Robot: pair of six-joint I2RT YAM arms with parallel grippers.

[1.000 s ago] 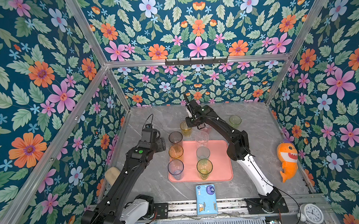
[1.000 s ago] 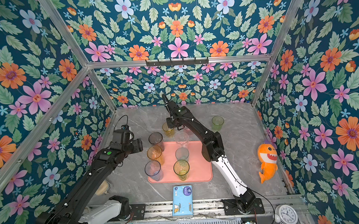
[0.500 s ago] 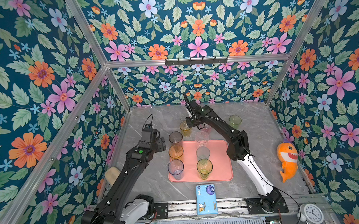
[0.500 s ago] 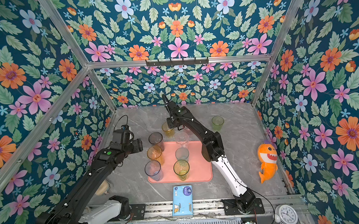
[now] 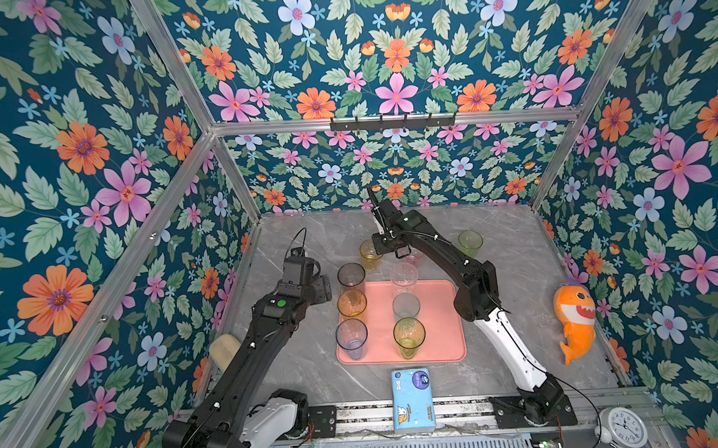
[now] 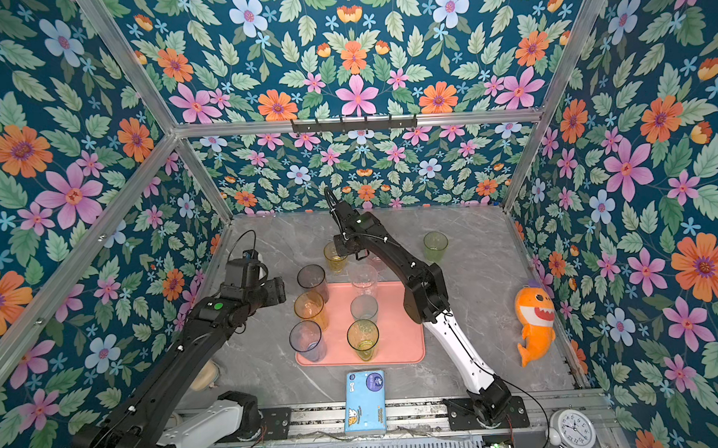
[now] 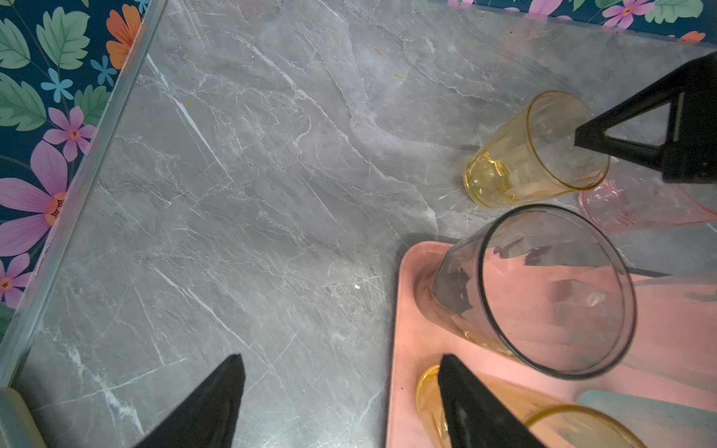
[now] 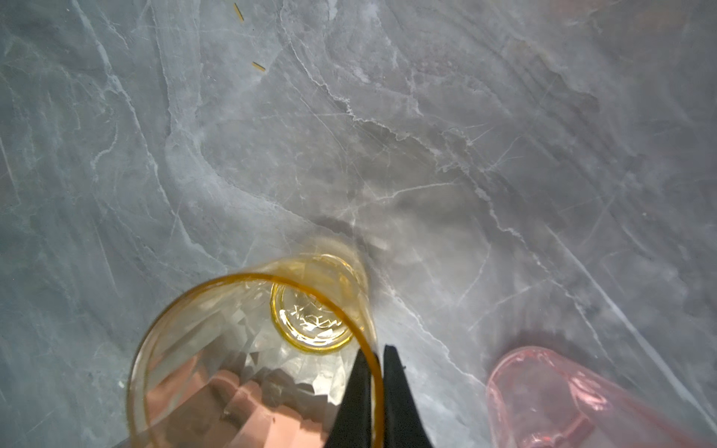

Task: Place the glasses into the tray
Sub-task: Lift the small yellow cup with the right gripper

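1. The right gripper [image 8: 374, 351] is clamped on the rim of the yellow glass [image 8: 248, 349]. In the right wrist view one black finger [image 8: 353, 399] sits inside the wall and its partner outside, with the rim pinched between them.
2. The yellow glass [image 5: 369, 254] is mouth up on the grey marble table [image 5: 517, 268], off the tray [image 5: 437, 338] and just beyond its far left corner in both top views. Whether its base is touching the marble cannot be told.
3. The pink glass [image 8: 543, 395] is just beside the yellow one, also off the tray. In a top view it is partly hidden under the right arm [image 5: 413, 256].
4. The left gripper [image 7: 341, 362] is open, with its jaws spread wide and nothing between them. It hangs over bare table beside the tray's left edge, near the smoky grey glass [image 7: 543, 294].
5. Six glasses stand upright on the tray in two columns.
   - Left column, far to near: smoky grey [image 5: 351, 277], amber glass [image 5: 351, 304], blue-grey glass [image 5: 351, 338].
   - Right column, far to near: clear glass [image 5: 404, 277], teal glass [image 5: 406, 306], olive-tinted glass [image 5: 409, 336].
6. The green glass [image 5: 470, 242] stands alone on the table, far right and well apart from the tray.
7. A blue tissue pack [image 5: 412, 397] lies near the front edge. An orange shark plush [image 5: 576, 319] lies by the right wall, and a clock [image 5: 624, 427] sits at the front right corner.
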